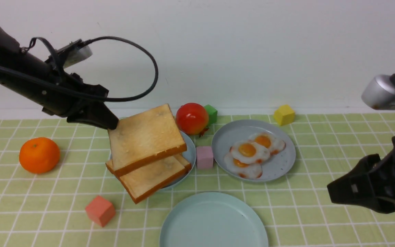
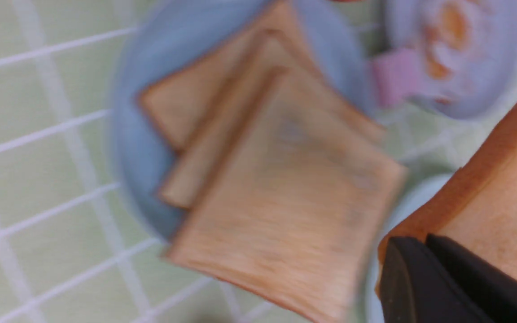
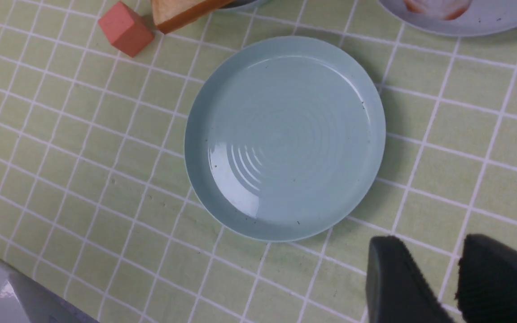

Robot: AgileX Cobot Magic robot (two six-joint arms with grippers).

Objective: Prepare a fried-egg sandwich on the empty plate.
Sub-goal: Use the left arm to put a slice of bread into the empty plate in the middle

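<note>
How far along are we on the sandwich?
Nothing placed yet: the empty plate is bare. In hand: the left gripper holds one toast slice lifted above the stack. Remaining: set it down, add a fried egg from the speckled plate, then a second slice. The right gripper is empty.

**Desk:** What clutter do you have on screen?

**Me:** From the front view I see a green checked cloth under a white wall. An orange sits far to the left. A red fruit stands at the back, with a green cube partly hidden behind it.

**Desk:** Any other blocks?

**Me:** I count three. A pink cube lies between the light-blue plate and the grey speckled plate. A yellow cube is just beyond the grey one's far rim. A salmon cube lies near the front left, well apart from the orange.
</note>
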